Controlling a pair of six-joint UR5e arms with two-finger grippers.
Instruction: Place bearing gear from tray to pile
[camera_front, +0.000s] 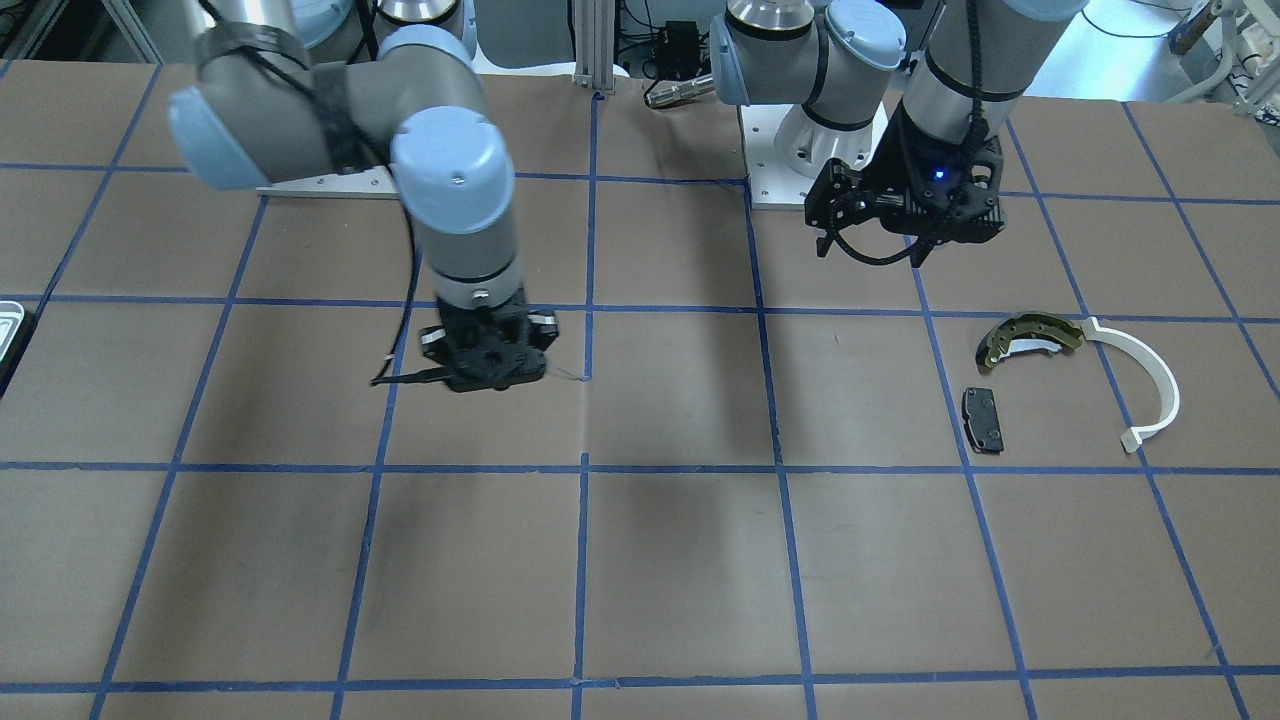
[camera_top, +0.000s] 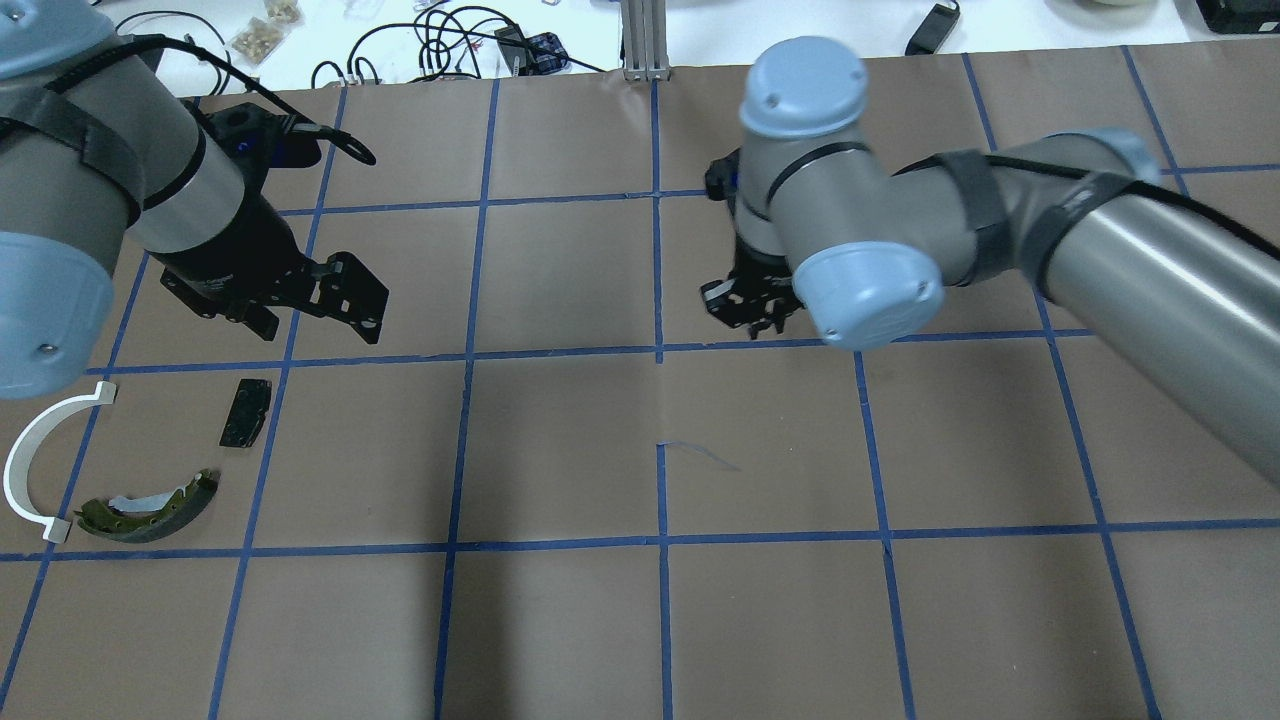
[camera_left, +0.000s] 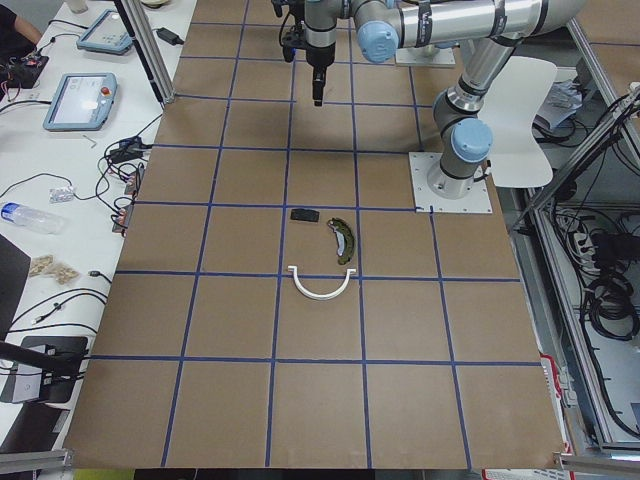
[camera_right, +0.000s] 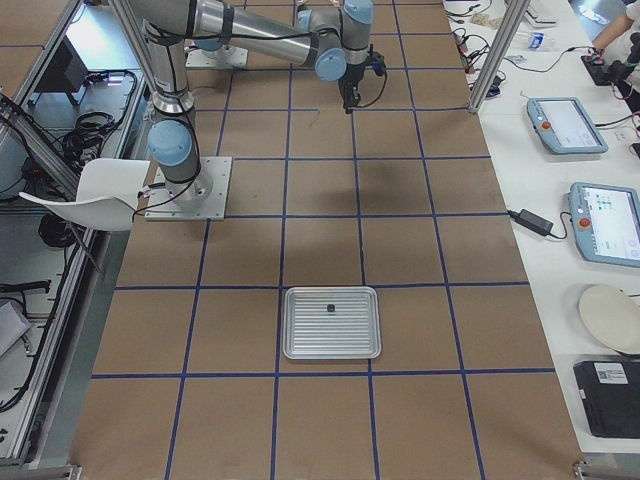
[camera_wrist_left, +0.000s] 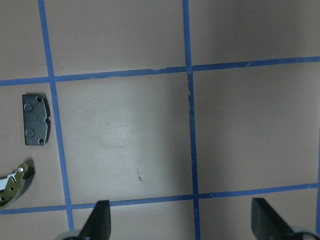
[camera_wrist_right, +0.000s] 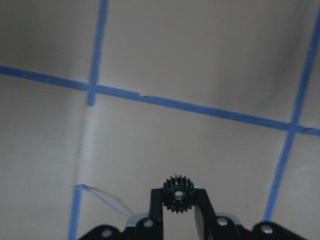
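My right gripper (camera_top: 750, 312) hangs over the middle of the table, also in the front view (camera_front: 490, 362). In the right wrist view it (camera_wrist_right: 177, 200) is shut on a small black bearing gear (camera_wrist_right: 177, 193), held above the paper. The silvery tray (camera_right: 300, 340) lies far off at the table's right end, a sliver in the front view (camera_front: 8, 325). The pile is the olive-gold brake shoe (camera_top: 150, 510), the white half-ring (camera_top: 30, 460) and the black pad (camera_top: 246, 412). My left gripper (camera_top: 330, 300) is open and empty, just beyond the pile.
A small black part (camera_right: 329, 307) lies on the tray. The table is brown paper with a blue tape grid. Cables and devices lie on the white bench (camera_top: 440, 40) past the far edge. The left wrist view shows the pad (camera_wrist_left: 36, 120) and the shoe's tip (camera_wrist_left: 15, 182).
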